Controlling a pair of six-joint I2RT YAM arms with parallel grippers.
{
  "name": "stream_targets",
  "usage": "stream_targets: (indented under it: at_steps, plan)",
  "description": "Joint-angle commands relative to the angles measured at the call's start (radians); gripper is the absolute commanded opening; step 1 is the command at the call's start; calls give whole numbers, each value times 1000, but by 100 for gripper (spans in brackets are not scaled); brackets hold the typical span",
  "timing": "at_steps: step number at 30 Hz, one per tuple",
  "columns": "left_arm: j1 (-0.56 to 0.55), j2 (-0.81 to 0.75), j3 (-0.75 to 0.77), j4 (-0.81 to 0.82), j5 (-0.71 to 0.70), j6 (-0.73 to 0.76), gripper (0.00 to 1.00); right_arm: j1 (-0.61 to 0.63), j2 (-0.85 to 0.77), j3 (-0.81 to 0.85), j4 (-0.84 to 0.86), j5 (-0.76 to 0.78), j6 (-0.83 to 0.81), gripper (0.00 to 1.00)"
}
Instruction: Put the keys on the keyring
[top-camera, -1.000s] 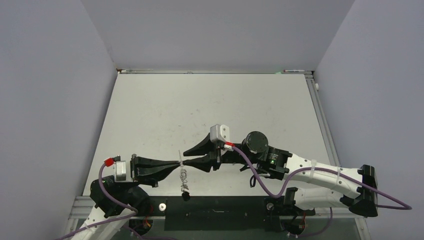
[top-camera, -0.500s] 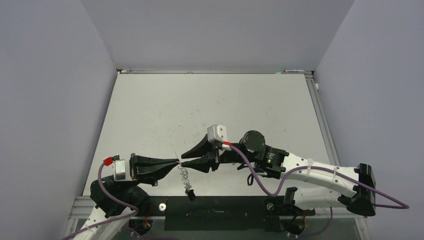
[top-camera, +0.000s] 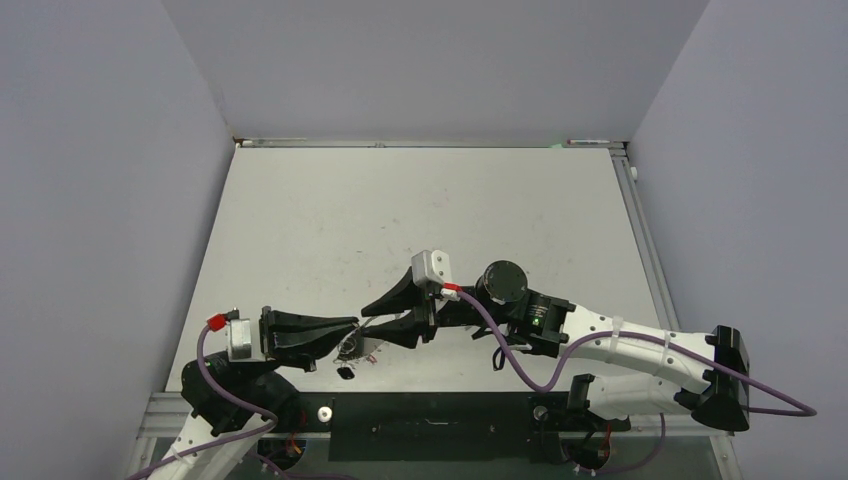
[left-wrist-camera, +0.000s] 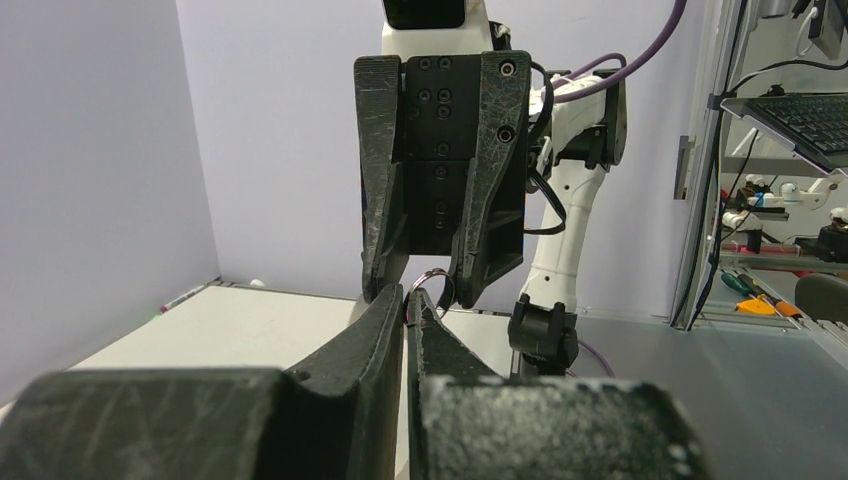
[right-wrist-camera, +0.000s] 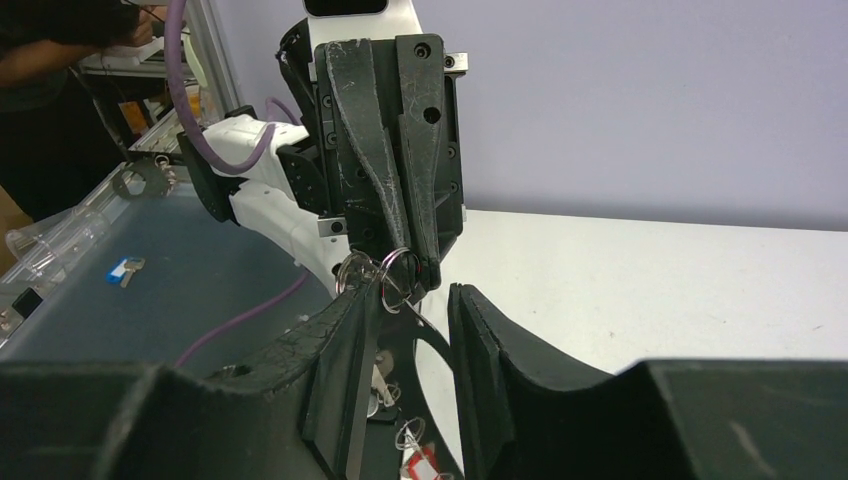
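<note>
Left claw (top-camera: 352, 325) is clenching the keyring (right-wrist-camera: 396, 268) in the air over the counter's (top-camera: 420, 220) near edge, steadying it for threading; right claw (top-camera: 369, 324) is hovering released, jaws straddling it; keys (top-camera: 346, 370) are dangling underneath

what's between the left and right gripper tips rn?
Small wire split rings, pinched at the tip of the shut left gripper and hanging at the mouth of the open right gripper. Clearest in the right wrist view.
</note>
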Motion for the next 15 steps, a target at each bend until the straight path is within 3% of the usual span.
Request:
stream_targets:
  at_steps: [1, 15]
  plan:
    - [12, -12, 10, 47, -37, -13, 0, 1, -31, -12, 40, -26, 0, 34]
    - [20, -14, 20, 4, -63, -2, 0, -10, -113, -11, -36, 30, -42, 38]
